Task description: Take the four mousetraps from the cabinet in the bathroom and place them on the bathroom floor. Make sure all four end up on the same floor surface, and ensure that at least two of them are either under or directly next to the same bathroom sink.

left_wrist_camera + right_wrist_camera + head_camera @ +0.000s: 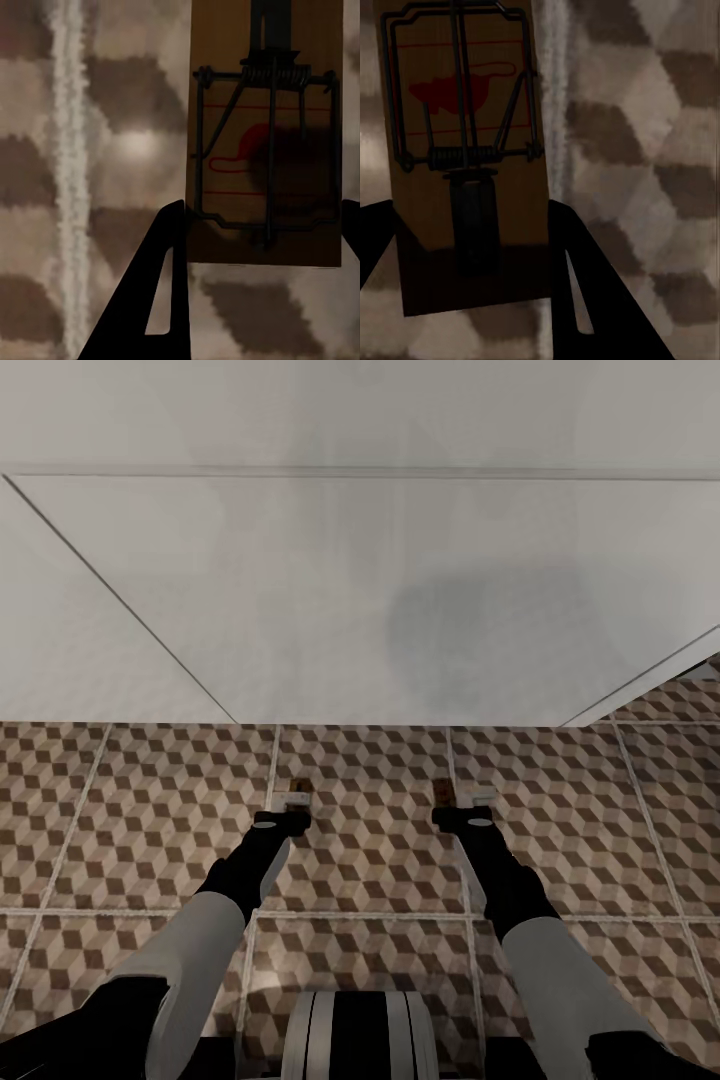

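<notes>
Bathroom, robot facing a white panel front (360, 600) that overhangs the cube-pattern bathroom floor (140, 810). Both arms reach fwd and down, each carrying one mousetrap.

Left gripper (283, 812) has its fingers closed across a small wooden trap (298, 790) w/ the board poking out ahead toward the white front. In the left wrist view the left mousetrap (264, 135) sits between the dark fingers (161, 285), pinched by its long edges; long axis runs straight out along the fingers, spring coil at the far end, red mark mid-board, tiles and a grout line behind it.

Right gripper (463, 808) likewise clamped on the right mousetrap (443, 790). Right wrist view: board (465, 150) between the fingers (585, 285), long axis again along them, but coil and dark tab at the near end, red mark farther out.

Both traps hang just above the floor, close to the foot of the white unit, roughly level w/ each other and apart by the width between the arms. Neither arm is clearly nearer. Judgement: the next move is a short drop, and flat boards held by the edges should land flat if let go low. Whether the white front belongs to the sink can't be told from here.
</notes>
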